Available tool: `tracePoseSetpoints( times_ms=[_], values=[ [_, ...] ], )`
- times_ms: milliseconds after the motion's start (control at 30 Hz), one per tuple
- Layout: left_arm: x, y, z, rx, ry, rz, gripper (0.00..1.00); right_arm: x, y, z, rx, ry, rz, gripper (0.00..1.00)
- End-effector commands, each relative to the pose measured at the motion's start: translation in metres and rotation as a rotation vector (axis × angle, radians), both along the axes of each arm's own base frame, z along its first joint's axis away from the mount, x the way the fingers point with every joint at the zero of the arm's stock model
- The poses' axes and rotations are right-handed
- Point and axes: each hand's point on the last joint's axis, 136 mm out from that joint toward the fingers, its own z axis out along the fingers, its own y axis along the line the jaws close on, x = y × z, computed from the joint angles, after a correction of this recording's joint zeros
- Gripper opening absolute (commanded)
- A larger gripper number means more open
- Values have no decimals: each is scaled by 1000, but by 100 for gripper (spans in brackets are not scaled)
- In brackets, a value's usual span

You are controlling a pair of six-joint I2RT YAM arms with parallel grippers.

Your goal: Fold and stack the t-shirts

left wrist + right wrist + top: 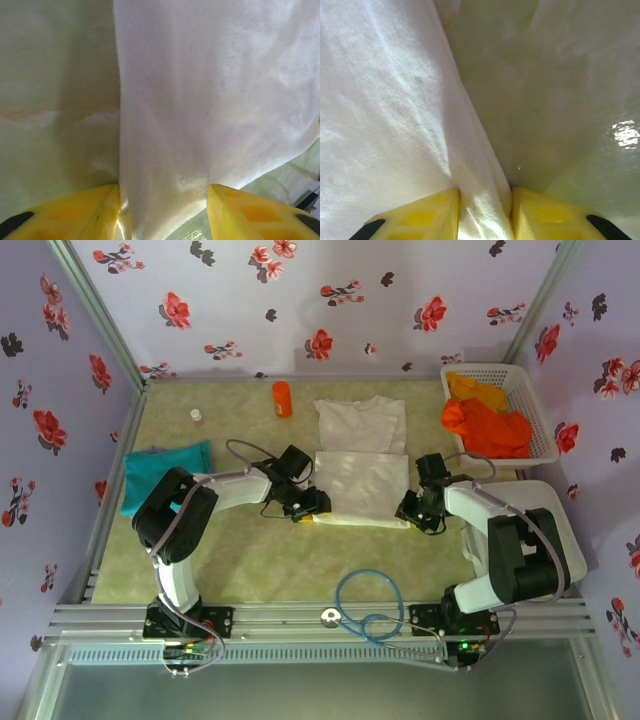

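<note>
The white t-shirt (360, 475) lies part-folded in the middle of the surface (270, 560), with the left end effector (164, 197) and right end effector (486, 197) each about to pinch a near corner of its doubled layer, apparently so both corners travel together for a square fold.

Upright orange bottle (282, 399) at the back; white lattice basket (497, 369) right; perhaps a small cap (196, 415) left.
</note>
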Motion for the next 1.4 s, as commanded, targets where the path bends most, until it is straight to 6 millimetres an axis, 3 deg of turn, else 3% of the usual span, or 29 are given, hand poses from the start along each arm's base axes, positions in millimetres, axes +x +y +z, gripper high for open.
tracePoseSetpoints(
  times_ms=[0, 133, 233, 467, 800, 1000, 1167, 1367],
  values=[
    [-18, 16, 2, 52, 38, -29, 53, 15, 16, 5, 62, -38, 16, 27],
    [-30, 26, -5, 74, 62, -37, 54, 17, 17, 7, 62, -44, 14, 22],
    [-28, 24, -7, 67, 61, -37, 54, 19, 17, 7, 60, -50, 9, 9],
    [-12, 6, -5, 21, 46, -20, 52, 21, 17, 5, 60, -45, 6, 6],
    [14, 14, -8, 28, -1, 24, 48, 21, 16, 5, 55, -45, 11, 2],
    [26, 7, -6, 26, -14, 15, 47, 22, 17, 7, 59, -50, 12, 1],
    [29, 6, -5, 23, -18, 19, 37, 21, 17, 8, 60, -51, 13, 0],
    [25, 9, -3, 30, -17, 18, 16, 19, 18, 9, 68, -49, 20, 0]
  ],
)
